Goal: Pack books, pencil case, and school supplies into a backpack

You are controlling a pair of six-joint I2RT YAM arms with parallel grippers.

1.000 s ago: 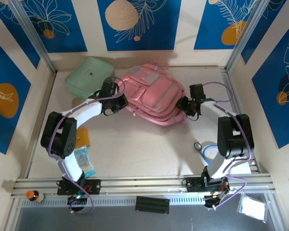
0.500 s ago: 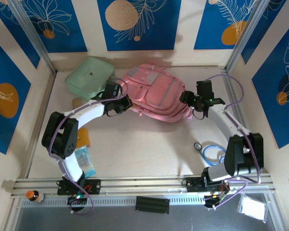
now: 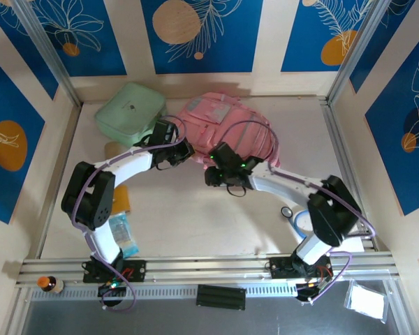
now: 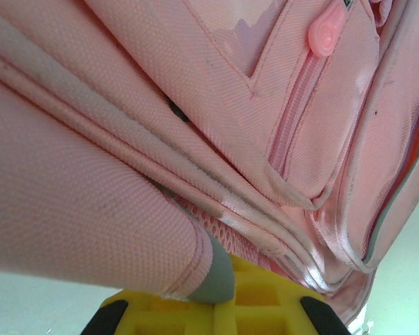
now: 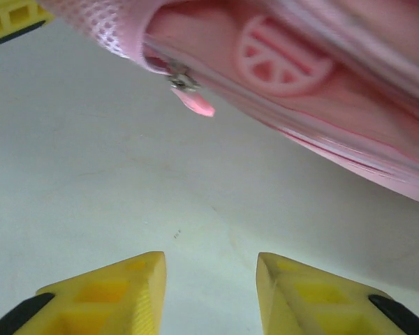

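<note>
The soft pink fabric backpack is being clamped by the left gripper, arm outstretched, while the right gripper is being held low beside it, jaws apart.

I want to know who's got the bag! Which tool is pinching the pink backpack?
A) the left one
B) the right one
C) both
A: the left tool is shut on a fold of the backpack; the right tool stands open over the table.

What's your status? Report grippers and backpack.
Left gripper shut on backpack fabric. Right gripper open, empty, short of zipper pull. Nothing between them.
</note>
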